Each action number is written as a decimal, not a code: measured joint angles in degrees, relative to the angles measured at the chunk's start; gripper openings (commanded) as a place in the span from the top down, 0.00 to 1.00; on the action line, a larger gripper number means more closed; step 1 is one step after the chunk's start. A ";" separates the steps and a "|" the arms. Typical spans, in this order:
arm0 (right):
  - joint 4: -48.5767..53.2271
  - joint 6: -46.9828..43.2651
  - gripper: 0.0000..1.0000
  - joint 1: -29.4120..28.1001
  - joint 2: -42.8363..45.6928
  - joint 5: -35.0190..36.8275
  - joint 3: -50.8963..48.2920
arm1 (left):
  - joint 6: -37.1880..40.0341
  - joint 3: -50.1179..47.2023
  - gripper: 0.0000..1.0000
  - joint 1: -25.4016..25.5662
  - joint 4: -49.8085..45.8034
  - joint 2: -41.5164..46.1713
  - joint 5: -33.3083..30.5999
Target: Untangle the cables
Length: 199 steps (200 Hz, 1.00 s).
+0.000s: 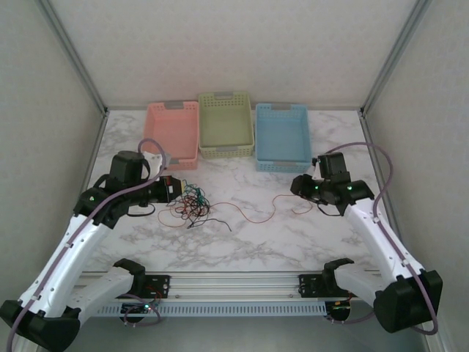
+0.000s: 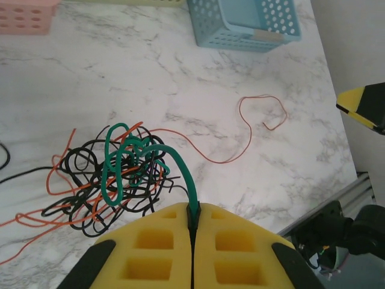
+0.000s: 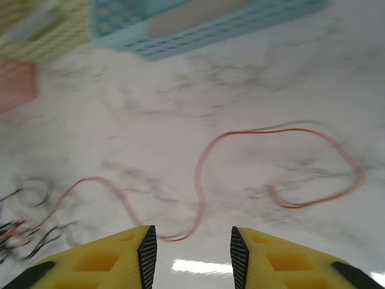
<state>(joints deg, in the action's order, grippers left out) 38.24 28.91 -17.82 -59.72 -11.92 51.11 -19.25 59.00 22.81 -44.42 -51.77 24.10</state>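
Marbled white surface (image 1: 293,246) throughout, pale walls on three sides.

Pressed flat together, left fingers (image 2: 162,244), clamped on the green cable (image 2: 180,168) right at the seam between the yellow pads. From that pinch, arches up and over to the left, then coils into several loops on top of the tangle (image 2: 102,192). Under the green loops, black cables (image 2: 84,162) in tight curls, threaded with red-orange strands. Stray red-orange ends running off toward the left edge of the left wrist view, one black end trailing the same way. Seen from above, left fingers (image 1: 170,189) just beside the tangle's (image 1: 189,205) left side, tangle lying left of centre on the surface, one dark strand (image 1: 218,223) poking out toward the near right.

Apart, right fingers (image 3: 146,247), nothing between the black pads, well above the surface. Beyond the tips, the long red-orange cable (image 3: 201,174): comes in from the tangle at the left, dips toward one finger, climbs in an S, sweeps right in a wide loop and ends in a small hook. Lies flat on the marble; not touching either finger. From above, same red-orange cable (image 1: 256,218) stretched between tangle and right fingers (image 1: 300,185), clear of the heap for most of its length.

Farther back, three baskets side by side along the far wall: pink basket (image 1: 173,136), green basket (image 1: 226,123), blue basket (image 1: 282,138). All three well apart from the cables.
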 measured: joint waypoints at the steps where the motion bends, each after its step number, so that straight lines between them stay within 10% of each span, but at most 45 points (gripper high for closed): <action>1: -0.42 -0.02 0.61 -0.35 0.07 -0.46 0.00 | 0.04 0.00 1.00 0.00 0.00 0.00 0.02; 199: -16.76 0.61 0.67 -32.59 -46.75 -12.35 22.43 | -1.42 -1.18 1.00 -0.44 -7.37 -2.36 -27.98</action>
<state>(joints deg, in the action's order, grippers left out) 21.47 29.52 -50.41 -106.48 -24.27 73.54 -20.67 57.82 22.37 -51.79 -54.13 -3.88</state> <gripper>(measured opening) 0.331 0.063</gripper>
